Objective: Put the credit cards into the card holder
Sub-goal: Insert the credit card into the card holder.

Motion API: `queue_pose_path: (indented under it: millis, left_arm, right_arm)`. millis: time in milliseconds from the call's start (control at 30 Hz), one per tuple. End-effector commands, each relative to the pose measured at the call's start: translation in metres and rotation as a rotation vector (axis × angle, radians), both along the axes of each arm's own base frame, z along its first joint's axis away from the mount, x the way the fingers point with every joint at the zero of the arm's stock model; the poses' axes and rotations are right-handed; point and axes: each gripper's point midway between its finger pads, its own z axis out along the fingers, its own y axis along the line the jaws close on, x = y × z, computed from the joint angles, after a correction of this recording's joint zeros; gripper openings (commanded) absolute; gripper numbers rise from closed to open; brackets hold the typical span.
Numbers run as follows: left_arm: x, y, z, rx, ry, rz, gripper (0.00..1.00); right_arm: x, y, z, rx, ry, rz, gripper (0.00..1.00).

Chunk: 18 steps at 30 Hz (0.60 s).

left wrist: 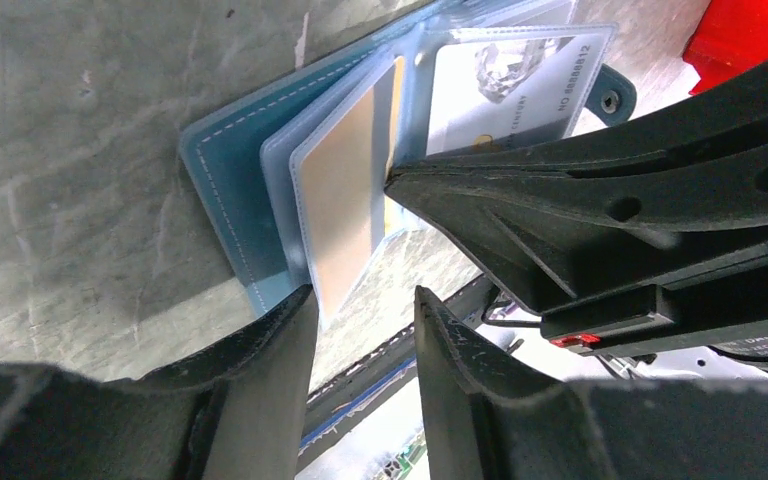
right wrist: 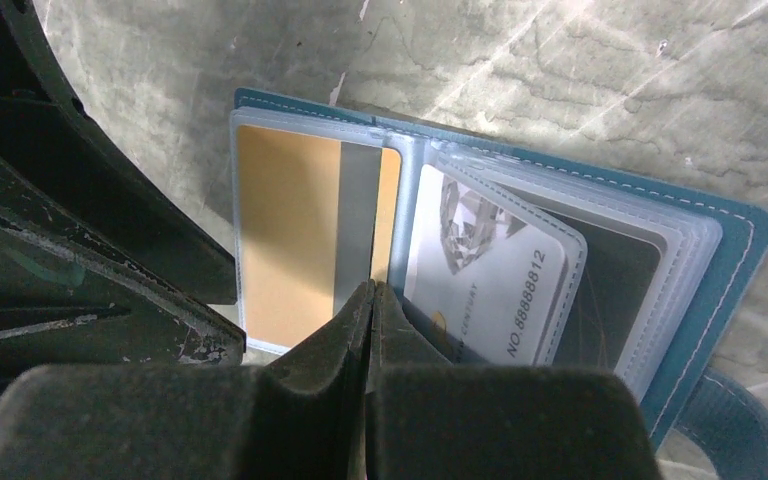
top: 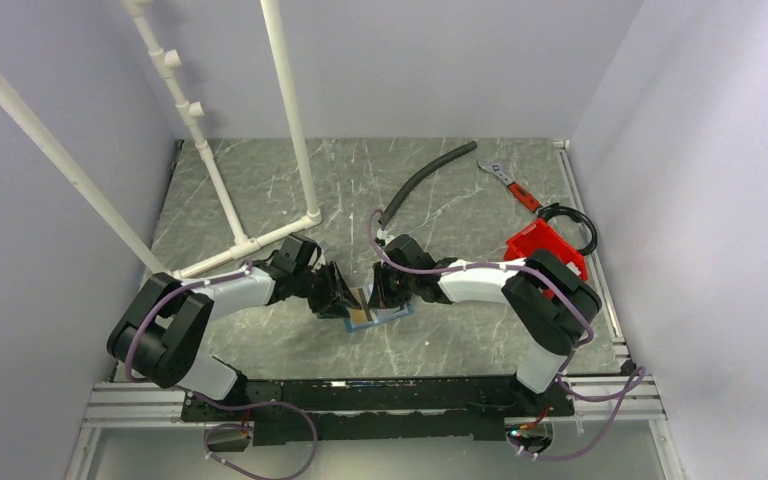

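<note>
- Left gripper (left wrist: 365, 300): scuffed black fingers parted, clamping nothing; a sleeve's lower edge sits at one fingertip, contact unclear.
- Card holder (right wrist: 730, 250): teal stitched bifold, open at the centre of the grey marbled table (top: 460, 200), mostly hidden under both grippers from above; strap cut off lower right.
- Tan card (right wrist: 285, 230): grey stripe, inside the left clear plastic sleeve.
- White card (right wrist: 485, 280): numbered, sleeved right, dark card (right wrist: 620, 290) behind.
- Right gripper (right wrist: 373, 290): jaws clenched, tip on the fold, covering the cards' lower edges.
- Red bin (top: 540, 245): right, partly behind the arm.
</note>
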Motion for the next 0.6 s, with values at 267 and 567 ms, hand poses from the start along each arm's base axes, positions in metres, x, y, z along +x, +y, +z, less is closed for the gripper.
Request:
queue_pose_path:
  millis: [267, 567]
  left_arm:
    - [0.017, -0.023, 0.029, -0.057, -0.082, -0.040, 0.41]
    - [0.023, -0.035, 0.043, -0.069, -0.110, -0.072, 0.45]
  right_arm:
    - [-0.010, -0.009, -0.019, -0.049, 0.039, 0.010, 0.00]
    - [-0.002, -0.009, 0.027, 0.084, 0.053, -0.022, 0.09]
